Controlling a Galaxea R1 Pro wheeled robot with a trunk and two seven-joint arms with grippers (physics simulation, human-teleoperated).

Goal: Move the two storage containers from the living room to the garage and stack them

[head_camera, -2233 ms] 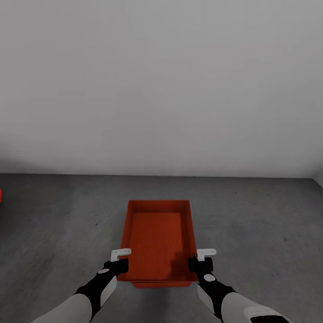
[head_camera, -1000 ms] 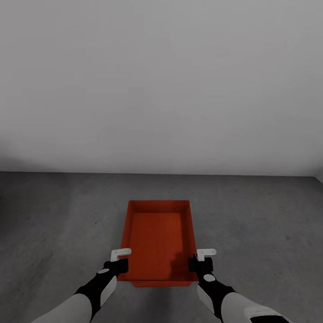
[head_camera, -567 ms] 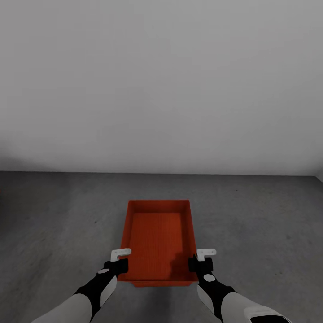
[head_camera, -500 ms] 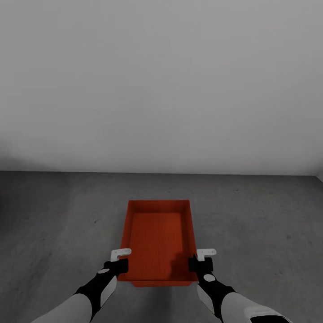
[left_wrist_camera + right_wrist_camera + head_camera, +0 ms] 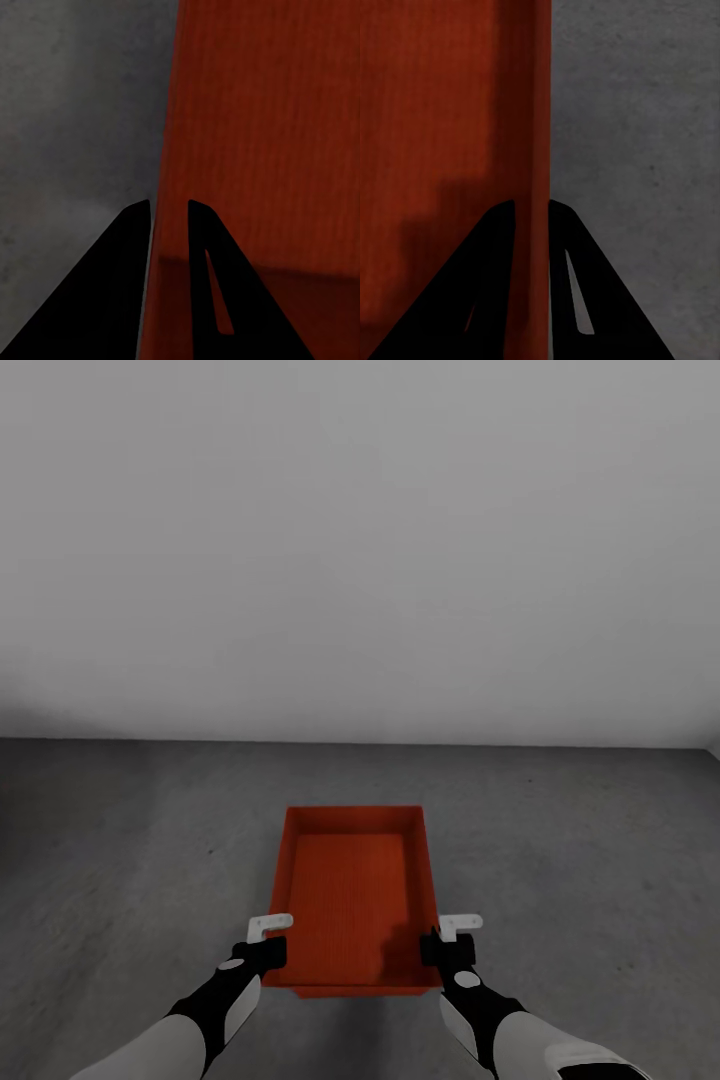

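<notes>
One orange-red storage container (image 5: 350, 890), open-topped and empty, lies lengthwise in front of me over the dark grey garage floor (image 5: 120, 860). My left gripper (image 5: 272, 945) is shut on its left long wall near the near end. My right gripper (image 5: 437, 945) is shut on the right long wall opposite. In the left wrist view the black fingers of the left gripper (image 5: 169, 204) straddle the thin wall of the container (image 5: 262, 135). In the right wrist view the right gripper (image 5: 532, 202) pinches the wall of the container (image 5: 435, 112) the same way. Whether the bin touches the floor I cannot tell.
A plain pale grey wall (image 5: 360, 560) stands across the view beyond the container, meeting the floor at a straight line. Rough grey concrete floor (image 5: 637, 150) lies open on both sides of the bin.
The view has shifted slightly: a red shape at the left edge has slid out of frame. Grippers and container keep the same pose relative to me.
</notes>
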